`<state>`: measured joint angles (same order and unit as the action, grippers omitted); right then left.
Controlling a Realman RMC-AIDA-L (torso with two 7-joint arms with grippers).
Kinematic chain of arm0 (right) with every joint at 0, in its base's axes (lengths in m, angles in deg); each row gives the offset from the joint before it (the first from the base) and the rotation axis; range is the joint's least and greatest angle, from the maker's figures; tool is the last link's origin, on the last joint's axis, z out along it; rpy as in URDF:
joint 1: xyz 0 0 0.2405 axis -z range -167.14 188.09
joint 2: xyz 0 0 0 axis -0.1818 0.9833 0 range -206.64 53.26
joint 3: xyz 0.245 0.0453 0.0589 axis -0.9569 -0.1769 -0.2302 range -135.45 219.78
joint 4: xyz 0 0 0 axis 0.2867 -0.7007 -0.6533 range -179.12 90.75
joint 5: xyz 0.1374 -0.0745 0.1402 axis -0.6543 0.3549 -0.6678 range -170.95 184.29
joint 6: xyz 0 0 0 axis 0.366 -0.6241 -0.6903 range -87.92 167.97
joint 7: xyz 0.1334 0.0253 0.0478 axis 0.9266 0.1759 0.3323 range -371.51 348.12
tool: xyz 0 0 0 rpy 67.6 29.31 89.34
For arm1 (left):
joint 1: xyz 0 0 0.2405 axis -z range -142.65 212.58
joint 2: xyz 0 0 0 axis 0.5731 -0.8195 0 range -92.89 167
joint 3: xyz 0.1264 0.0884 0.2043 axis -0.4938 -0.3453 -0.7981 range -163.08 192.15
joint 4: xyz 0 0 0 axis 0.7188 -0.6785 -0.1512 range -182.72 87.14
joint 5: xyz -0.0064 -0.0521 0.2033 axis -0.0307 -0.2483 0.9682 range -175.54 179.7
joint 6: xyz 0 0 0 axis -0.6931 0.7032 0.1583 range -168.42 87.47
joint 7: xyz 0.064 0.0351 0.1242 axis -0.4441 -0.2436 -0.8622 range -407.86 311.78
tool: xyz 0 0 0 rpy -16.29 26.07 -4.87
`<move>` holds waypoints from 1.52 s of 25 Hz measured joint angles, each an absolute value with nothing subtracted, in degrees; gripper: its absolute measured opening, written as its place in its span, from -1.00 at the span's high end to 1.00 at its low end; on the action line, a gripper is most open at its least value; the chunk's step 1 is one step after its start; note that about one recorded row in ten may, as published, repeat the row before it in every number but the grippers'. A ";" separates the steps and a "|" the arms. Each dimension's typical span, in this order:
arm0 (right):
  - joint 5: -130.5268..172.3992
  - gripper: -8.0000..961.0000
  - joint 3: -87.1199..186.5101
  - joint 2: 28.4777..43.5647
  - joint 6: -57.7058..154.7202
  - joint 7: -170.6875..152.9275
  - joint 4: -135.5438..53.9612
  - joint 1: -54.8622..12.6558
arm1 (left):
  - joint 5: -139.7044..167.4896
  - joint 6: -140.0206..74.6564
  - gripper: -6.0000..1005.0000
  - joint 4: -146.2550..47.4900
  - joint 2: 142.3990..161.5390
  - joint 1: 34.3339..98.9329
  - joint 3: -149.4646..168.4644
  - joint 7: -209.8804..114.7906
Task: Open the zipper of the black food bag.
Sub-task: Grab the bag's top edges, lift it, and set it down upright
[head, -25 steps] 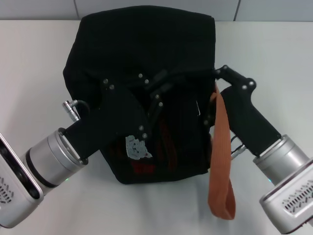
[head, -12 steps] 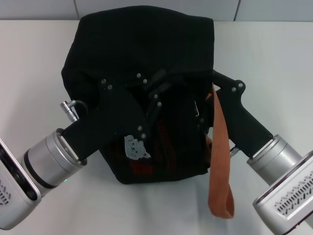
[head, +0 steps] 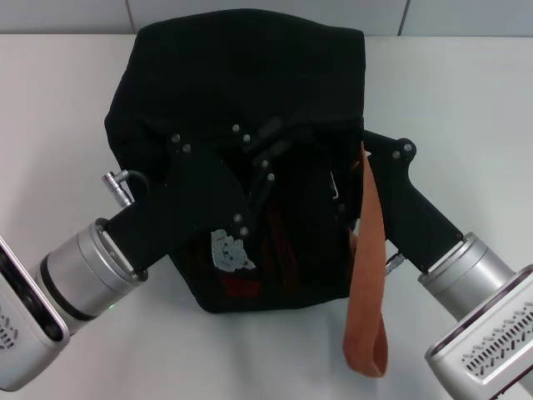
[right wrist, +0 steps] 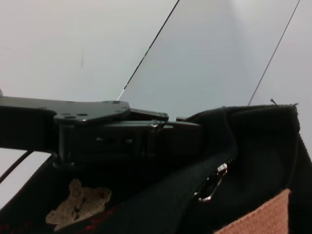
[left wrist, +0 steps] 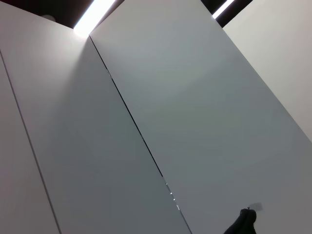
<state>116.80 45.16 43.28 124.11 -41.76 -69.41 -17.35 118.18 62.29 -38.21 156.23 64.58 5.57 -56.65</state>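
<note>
The black food bag (head: pixel 241 75) stands mid-table, its white bear patch (head: pixel 229 248) facing me. My left gripper (head: pixel 271 142) reaches over the front top rim and pinches the fabric there; in the right wrist view the same left gripper (right wrist: pixel 168 124) lies shut against the rim. My right gripper (head: pixel 366 142) presses against the bag's right top corner. The zipper (right wrist: pixel 195 183) runs along the rim, and its silvery pull (right wrist: pixel 212 185) hangs free. A tan bear patch (right wrist: pixel 78 204) shows below it. One orange-brown handle (head: pixel 366 275) dangles down the bag's right side.
The white table (head: pixel 58 100) surrounds the bag, with a tiled wall (head: pixel 266 15) just behind it. The left wrist view holds only grey wall panels (left wrist: pixel 170 122) and a dark scrap at its edge.
My right gripper has moved left, in against the bag's right corner. The orange-brown handle now hangs lower and further left. The left gripper has barely moved.
</note>
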 joint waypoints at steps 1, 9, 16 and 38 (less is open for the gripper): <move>116.81 0.50 45.16 43.28 124.12 -41.76 -69.42 -17.37 | 118.18 62.28 0.81 -38.21 156.23 64.58 5.57 -56.65; 116.39 0.91 43.63 43.29 124.05 -41.81 -69.58 -17.12 | 118.17 62.28 0.81 -38.21 156.23 64.52 5.57 -56.65; 116.39 0.99 42.29 43.29 123.22 -41.82 -69.61 -16.37 | 118.22 62.26 0.81 -38.19 156.24 64.49 5.57 -56.65; 116.16 0.99 42.54 43.17 127.15 -34.88 -64.69 -1.17 | 117.71 62.54 0.81 -36.98 156.23 64.07 7.96 -55.91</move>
<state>116.16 42.54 43.17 127.15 -34.88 -64.69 -1.17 117.71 62.54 -36.98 156.23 64.07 7.96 -55.91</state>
